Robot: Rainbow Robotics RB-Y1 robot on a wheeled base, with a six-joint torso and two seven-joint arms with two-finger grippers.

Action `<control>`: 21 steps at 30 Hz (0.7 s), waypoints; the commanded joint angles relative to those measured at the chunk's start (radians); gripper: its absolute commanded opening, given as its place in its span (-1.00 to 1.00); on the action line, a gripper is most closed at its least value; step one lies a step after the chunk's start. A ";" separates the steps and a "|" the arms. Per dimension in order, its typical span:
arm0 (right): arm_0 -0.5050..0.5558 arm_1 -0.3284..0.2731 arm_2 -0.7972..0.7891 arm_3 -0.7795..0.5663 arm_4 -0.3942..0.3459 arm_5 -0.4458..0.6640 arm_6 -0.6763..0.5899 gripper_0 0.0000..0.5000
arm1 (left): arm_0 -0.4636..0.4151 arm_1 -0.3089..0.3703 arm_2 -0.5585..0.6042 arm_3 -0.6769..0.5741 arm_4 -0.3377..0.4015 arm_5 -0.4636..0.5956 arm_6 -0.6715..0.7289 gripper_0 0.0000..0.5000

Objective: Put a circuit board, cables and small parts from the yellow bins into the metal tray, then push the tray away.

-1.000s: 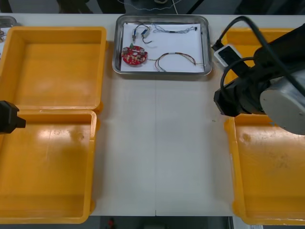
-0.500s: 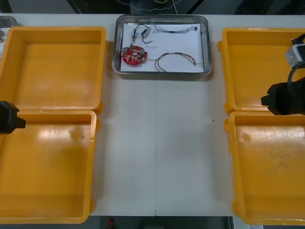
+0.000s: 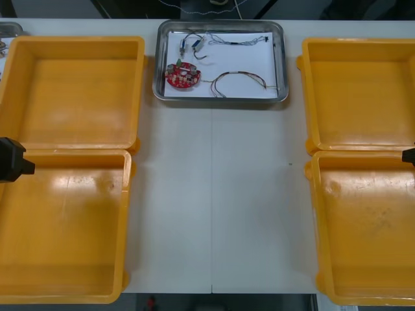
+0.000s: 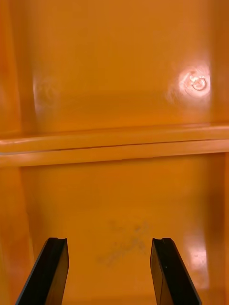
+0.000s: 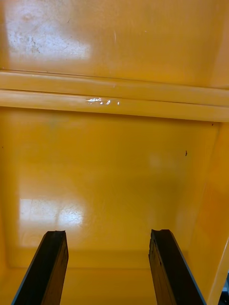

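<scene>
Found the metal tray (image 3: 157,65) at the far middle of the worktop (image 3: 214,207), white inside. Saw the round red circuit board (image 3: 183,75) in the tray's left part, a short black cable with connectors just beyond the board, a twisted blue and white cable (image 3: 190,45) along the tray's far side, and a red and yellow cable (image 3: 240,79) in its right part. Counted four yellow bins (image 3: 78,91), two to each side of the tray. Spotted the left end effector (image 3: 11,160) well to the left of the tray, at the seam between the two bins there; in the left wrist view (image 5: 107,233), fingers wide apart, nothing between them, bare bin floor below. Spotted the right end effector (image 3: 409,155) well to the right of the tray, at the seam between the bins on that side; in the right wrist view (image 4: 110,240), likewise spread wide and gripping nothing. Noted both far from the tray and everything in it.
</scene>
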 commanded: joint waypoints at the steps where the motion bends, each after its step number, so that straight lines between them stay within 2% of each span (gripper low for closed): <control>1: 0.033 -0.034 -0.045 0.010 -0.026 0.002 -0.032 1.00 | 0.013 0.041 0.029 -0.028 0.007 0.006 -0.052 1.00; 21: 0.041 -0.051 -0.051 0.132 -0.073 0.002 -0.047 1.00 | 0.013 0.041 0.029 -0.028 0.007 0.006 -0.052 1.00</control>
